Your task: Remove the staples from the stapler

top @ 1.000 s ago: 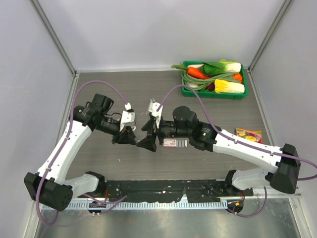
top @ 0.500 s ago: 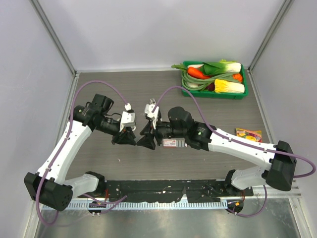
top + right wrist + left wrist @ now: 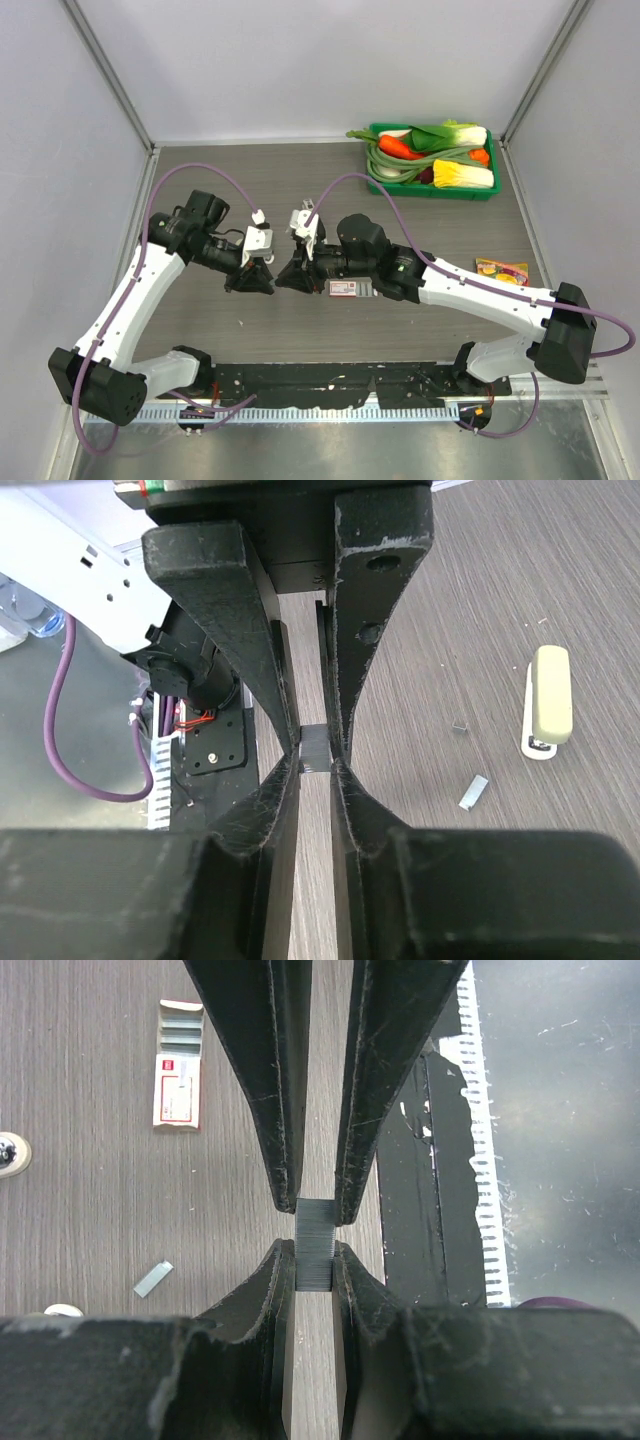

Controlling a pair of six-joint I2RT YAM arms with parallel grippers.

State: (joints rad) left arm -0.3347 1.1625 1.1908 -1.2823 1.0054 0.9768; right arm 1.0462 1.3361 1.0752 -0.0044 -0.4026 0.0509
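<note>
A short grey strip of staples (image 3: 315,1245) hangs above the table between both grippers. My left gripper (image 3: 315,1252) is shut on its near end. My right gripper (image 3: 315,762) comes from the opposite side and is shut on the other end of the staples (image 3: 314,750). In the top view the two grippers, left (image 3: 262,280) and right (image 3: 288,278), meet tip to tip at the table's middle. The stapler (image 3: 548,702), beige over white, lies flat on the table to the left of the right gripper, apart from both. It is hidden in the top view.
A pink-and-white staple box (image 3: 178,1063) lies open on the table, under the right arm in the top view (image 3: 350,288). Loose staple bits (image 3: 472,791) (image 3: 153,1278) lie nearby. A green tray (image 3: 432,187) of vegetables stands at the back right, a snack packet (image 3: 502,271) at the right.
My right gripper has shut on the free end of the staples. The left gripper has kept its hold and place.
</note>
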